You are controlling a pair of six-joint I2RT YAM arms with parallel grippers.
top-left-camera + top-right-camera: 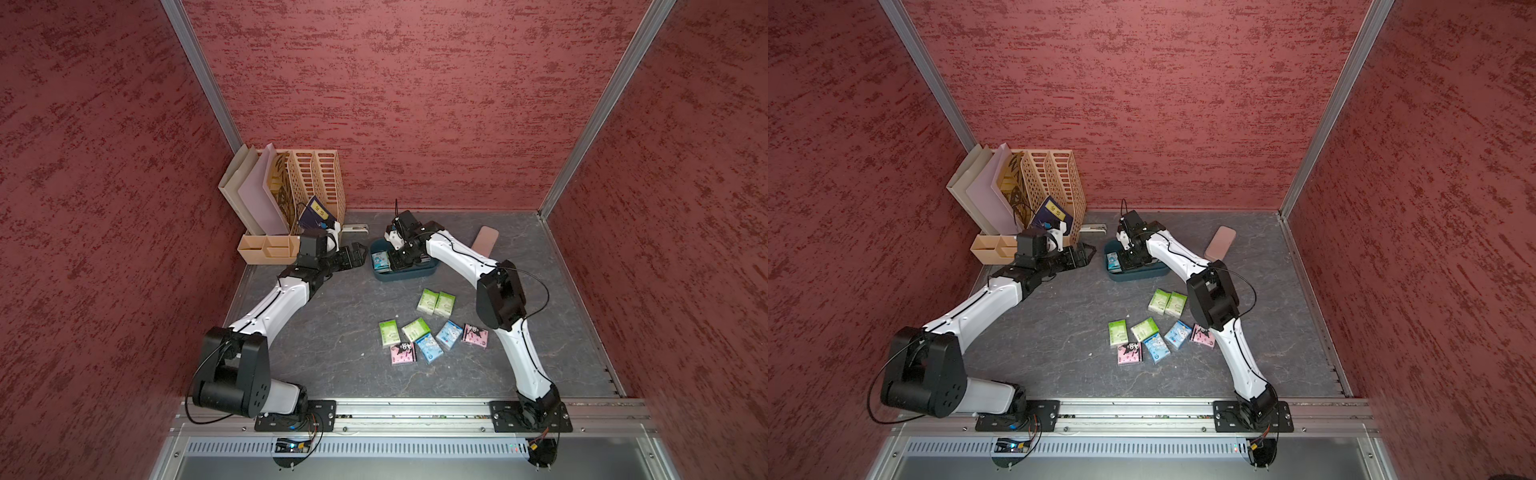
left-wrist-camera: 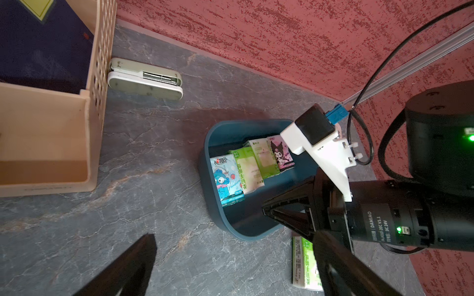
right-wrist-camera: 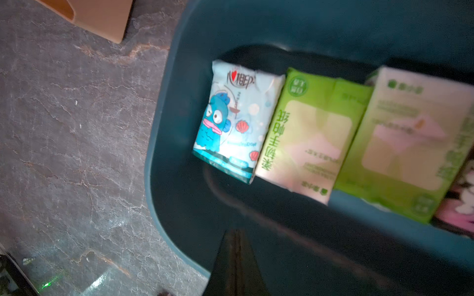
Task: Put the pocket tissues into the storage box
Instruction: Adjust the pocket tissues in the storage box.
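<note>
inside teal storage box (image 2: 242,230): 4 pocket tissue packs (image 2: 250,166) in a row. r gripper (image 3: 234,234) clamped shut, empty, tip low in box. l gripper (image 1: 360,254) spread wide, just beside box. 8 loose packs (image 1: 417,329) on tabletop (image 1: 332,345).

Decent bare strip inside the storage box (image 2: 243,232) beside the packet row (image 2: 250,166), but kinda blocked by the closed right gripper (image 2: 266,208) sitting over it.
</note>
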